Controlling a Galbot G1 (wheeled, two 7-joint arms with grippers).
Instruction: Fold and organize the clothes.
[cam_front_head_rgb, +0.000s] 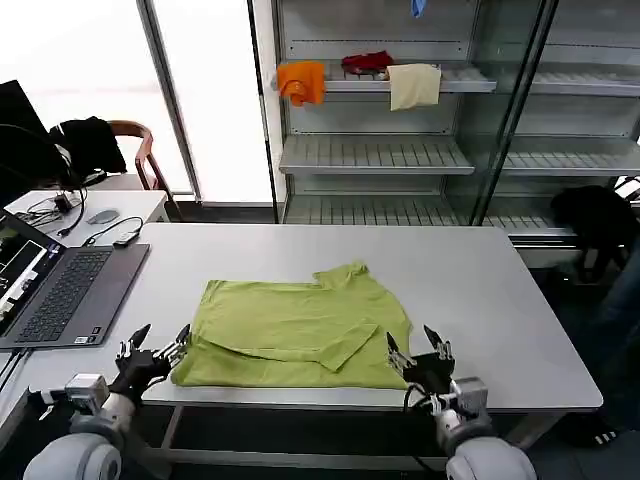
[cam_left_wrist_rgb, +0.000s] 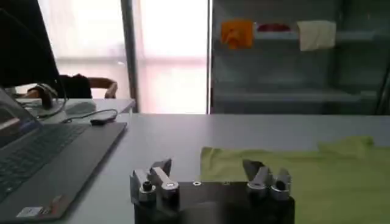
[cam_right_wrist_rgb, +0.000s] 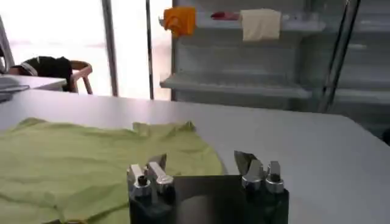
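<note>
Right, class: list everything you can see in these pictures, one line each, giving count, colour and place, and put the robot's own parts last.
T-shirt: one, lime green, partly folded, near edge of the table between the two grippers.
Table: one, light grey, in front of the robot.
Laptop: one, dark grey, open, left end of the table.
Cloths: three, orange, red and cream, on the upper shelf behind the table.
Shelving unit: one, grey, behind the table.
Chair: one, wooden, far left, with a black garment over it.
Left gripper: one, black and silver, open, at the shirt's near left corner.
Right gripper: one, black and silver, open, at the shirt's near right corner.
</note>
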